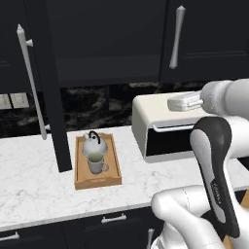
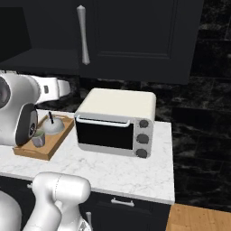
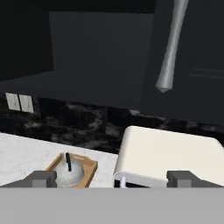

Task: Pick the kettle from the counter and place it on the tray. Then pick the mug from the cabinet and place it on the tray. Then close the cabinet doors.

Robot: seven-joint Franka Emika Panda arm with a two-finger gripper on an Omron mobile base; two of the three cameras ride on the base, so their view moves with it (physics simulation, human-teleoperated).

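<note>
- Left cabinet door stands swung open, edge-on to the left base view, its silver bar handle facing left; dark shelf of the cabinet is exposed behind it.
- Tray sits on the marble table, just right of the open door's lower edge.
- Kettle is on the tray's far half, black handle up; mug is on the tray right in front of it, close enough that I cannot tell whether they touch.
- Toaster oven sits on the table right of the tray, apart from it.
- Right cabinet door is closed.
- Pincer is up in front of the toaster oven, fingers wide apart, holding nothing.
</note>
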